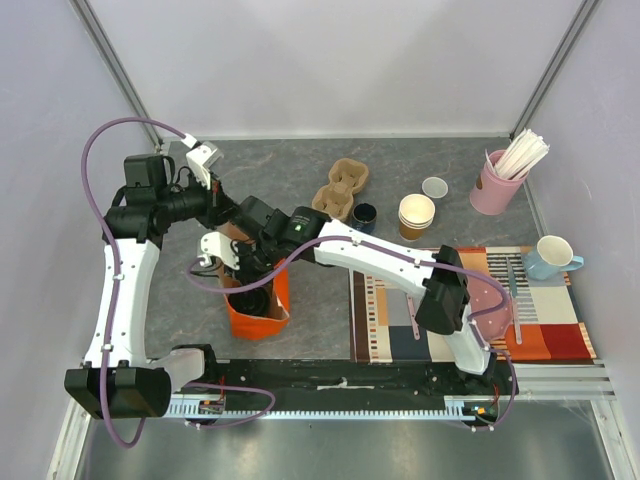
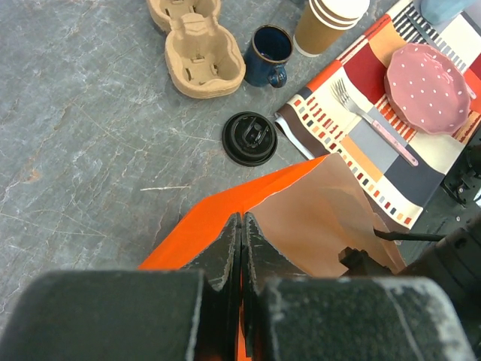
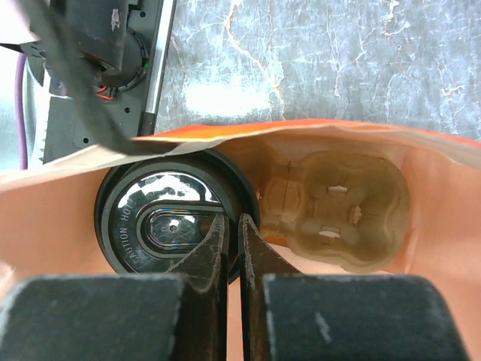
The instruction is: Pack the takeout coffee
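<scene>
The takeout coffee sits inside the orange paper bag, and only its round black lid shows, from above. My right gripper reaches down into the bag and is shut on the lid's right rim. A cardboard cup carrier lies in the bag beside the cup. My left gripper is shut on the bag's upper edge, holding it up. In the top view the bag stands in front of the arms, with the right gripper in its mouth.
On the table beyond the bag lie a loose black lid, an empty cup carrier, a dark blue mug and a stack of paper cups. A striped placemat holds a pink plate and a fork. A pink cup of straws stands at the back right.
</scene>
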`<state>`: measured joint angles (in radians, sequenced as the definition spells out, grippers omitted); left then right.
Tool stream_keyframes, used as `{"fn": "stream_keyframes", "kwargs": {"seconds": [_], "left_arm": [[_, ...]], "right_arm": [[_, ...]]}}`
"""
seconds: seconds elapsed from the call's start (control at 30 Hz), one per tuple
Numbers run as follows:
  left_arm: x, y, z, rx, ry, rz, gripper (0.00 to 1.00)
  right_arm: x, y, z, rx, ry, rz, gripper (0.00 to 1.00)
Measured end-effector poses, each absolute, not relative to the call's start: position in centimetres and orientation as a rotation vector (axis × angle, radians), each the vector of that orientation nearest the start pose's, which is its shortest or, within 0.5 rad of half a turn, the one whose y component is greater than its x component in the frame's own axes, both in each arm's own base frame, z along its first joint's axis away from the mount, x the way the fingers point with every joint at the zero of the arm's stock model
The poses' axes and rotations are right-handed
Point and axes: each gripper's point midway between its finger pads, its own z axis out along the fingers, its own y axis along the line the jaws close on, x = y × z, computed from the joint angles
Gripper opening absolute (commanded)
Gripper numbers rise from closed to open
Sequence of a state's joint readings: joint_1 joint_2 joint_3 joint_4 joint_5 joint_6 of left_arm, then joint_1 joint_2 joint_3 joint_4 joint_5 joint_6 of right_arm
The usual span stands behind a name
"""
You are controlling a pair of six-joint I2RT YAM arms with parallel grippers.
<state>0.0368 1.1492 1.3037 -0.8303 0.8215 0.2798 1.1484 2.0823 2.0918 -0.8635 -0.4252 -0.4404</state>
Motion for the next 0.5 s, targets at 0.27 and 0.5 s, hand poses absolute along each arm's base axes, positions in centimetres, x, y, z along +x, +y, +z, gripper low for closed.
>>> {"fn": "stream_keyframes", "kwargs": {"seconds": [0.27,0.5], "left_arm": [[28.2,-11.0,29.3,0.672,1.978,-0.724,0.02],[28.2,-10.9,29.3,0.669,1.983,-0.718,0.02]], "right_arm": [[16.4,50.5,18.8,-1.904,1.643,0.843,0.00],[16.5,50.9,17.6,-1.881,1.677,0.850,0.00]]}}
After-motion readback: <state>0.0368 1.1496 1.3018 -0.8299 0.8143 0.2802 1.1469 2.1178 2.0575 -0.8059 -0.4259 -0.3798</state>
